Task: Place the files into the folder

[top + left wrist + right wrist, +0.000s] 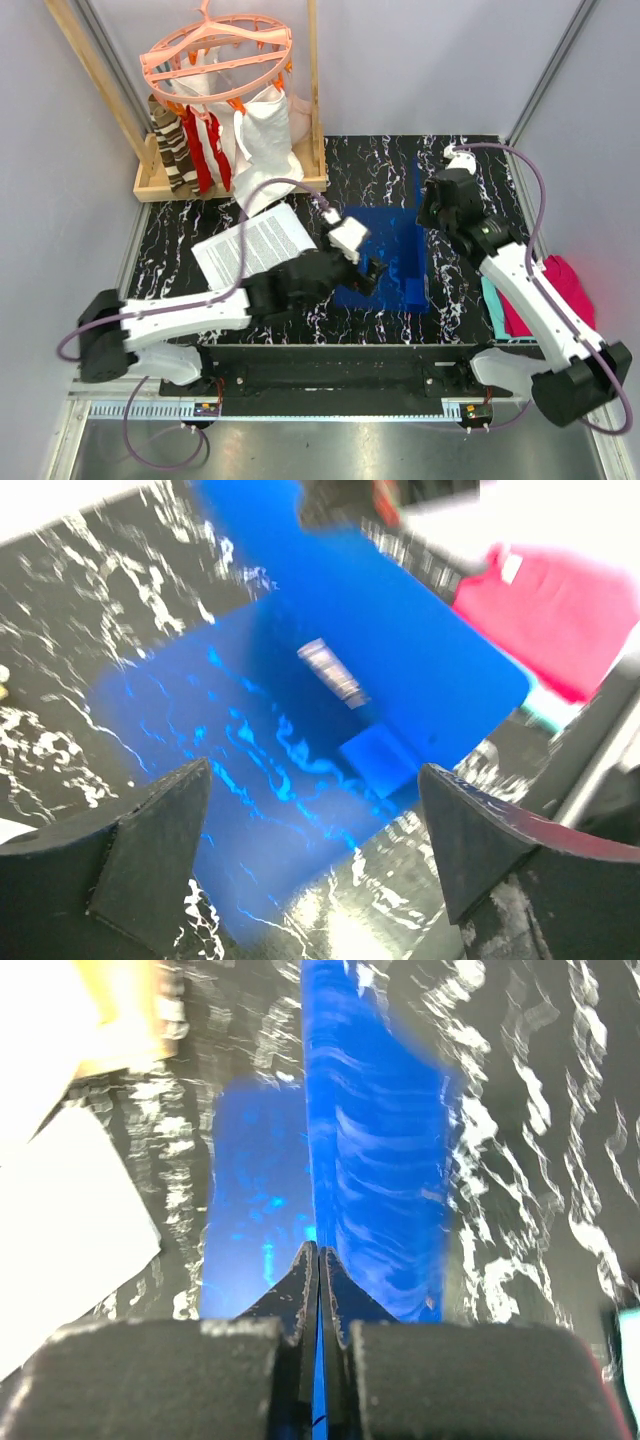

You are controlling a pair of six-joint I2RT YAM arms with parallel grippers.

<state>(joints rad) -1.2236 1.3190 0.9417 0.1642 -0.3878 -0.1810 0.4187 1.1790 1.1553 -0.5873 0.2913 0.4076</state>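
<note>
Right claw (318,1252) is clenched on the lifted cover of the folder (395,275), left claw (315,770) hangs released above it, so I judge opening is in hand; next I must slide in the papers (250,245) lying near its left side.

Bright, even light; wrist views smear the folder (430,650) with motion blur (table (340,930) glare too).

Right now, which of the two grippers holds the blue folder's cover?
The right gripper: its jaws are shut on the raised cover of the folder. The left gripper hangs over the folder with jaws wide apart, holding nothing.
</note>
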